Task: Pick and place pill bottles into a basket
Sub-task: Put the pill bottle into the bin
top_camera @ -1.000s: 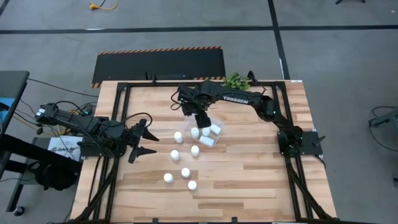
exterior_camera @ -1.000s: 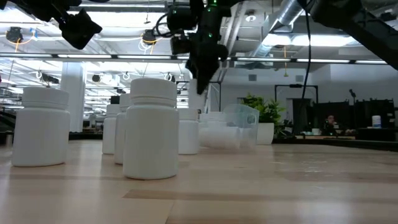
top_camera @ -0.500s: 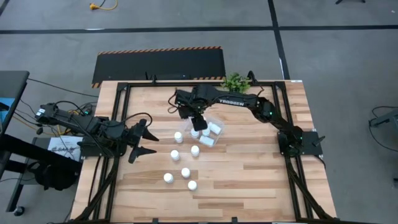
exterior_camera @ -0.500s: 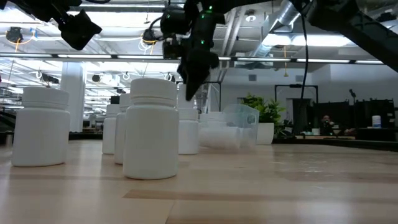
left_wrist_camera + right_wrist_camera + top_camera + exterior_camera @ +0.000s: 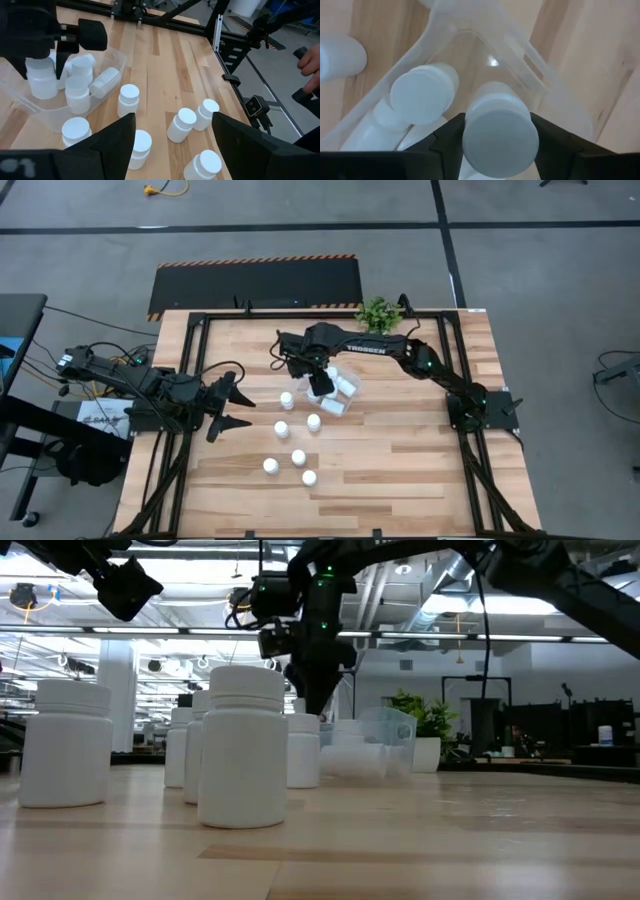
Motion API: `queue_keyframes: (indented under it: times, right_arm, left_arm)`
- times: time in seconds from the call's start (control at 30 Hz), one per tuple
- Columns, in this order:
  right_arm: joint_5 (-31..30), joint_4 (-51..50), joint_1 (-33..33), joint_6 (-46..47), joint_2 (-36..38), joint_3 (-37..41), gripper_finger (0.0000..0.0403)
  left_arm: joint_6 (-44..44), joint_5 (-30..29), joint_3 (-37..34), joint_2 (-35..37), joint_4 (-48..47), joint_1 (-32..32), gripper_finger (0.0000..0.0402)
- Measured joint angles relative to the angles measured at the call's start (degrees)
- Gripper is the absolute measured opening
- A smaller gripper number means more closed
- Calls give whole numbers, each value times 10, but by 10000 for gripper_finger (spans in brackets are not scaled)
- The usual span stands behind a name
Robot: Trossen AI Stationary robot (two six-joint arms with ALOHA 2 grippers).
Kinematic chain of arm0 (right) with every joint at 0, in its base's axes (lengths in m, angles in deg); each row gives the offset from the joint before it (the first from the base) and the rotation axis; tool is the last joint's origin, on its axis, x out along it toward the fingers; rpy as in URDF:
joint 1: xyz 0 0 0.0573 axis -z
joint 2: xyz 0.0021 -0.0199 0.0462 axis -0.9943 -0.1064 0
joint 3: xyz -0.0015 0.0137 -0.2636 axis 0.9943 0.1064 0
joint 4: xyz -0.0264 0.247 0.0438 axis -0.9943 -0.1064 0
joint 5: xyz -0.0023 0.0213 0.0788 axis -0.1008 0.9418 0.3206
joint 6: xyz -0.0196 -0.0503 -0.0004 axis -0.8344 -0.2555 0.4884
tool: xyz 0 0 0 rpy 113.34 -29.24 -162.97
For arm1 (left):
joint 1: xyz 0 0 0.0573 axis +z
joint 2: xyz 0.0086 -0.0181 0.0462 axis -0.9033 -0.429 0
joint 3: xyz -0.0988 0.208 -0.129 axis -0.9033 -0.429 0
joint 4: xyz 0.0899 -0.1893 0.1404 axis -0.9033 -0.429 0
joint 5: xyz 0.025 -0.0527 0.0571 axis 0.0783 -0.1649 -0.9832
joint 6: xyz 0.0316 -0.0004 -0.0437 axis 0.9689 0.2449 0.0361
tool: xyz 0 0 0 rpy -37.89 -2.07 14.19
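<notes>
Wooden table (image 5: 400, 450) — loose pill bottles (image 5: 298, 457), clear basket (image 5: 345, 395), potted plant (image 5: 380, 311)

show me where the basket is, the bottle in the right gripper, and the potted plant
basket (image 5: 116, 59), left wrist view, on its clear rim at a rounded corner.
bottle in the right gripper (image 5: 500, 134), right wrist view, on its white cap.
potted plant (image 5: 380, 311), high view, on its green leaves.

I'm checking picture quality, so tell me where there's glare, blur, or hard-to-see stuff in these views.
Low view: bright ceiling lights glare behind the nearest pill bottle; the clear basket nearly vanishes against the room. Right wrist view: the bottle between the right gripper's fingers is soft, very close. High view: even light, faint shadows.
</notes>
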State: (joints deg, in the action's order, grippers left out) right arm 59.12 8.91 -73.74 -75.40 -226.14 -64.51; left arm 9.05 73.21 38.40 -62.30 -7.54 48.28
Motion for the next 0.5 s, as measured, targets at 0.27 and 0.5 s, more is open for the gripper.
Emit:
queue_keyframes:
  times: [0.27,0.5]
  right_arm:
    - [0,2,0,-10,0,0,214]
    - [-1,2,0,-11,0,0,218]
  left_arm:
    - [0,0,0,0,0,0,251]
    - [-1,0,0,0,0,0,251]
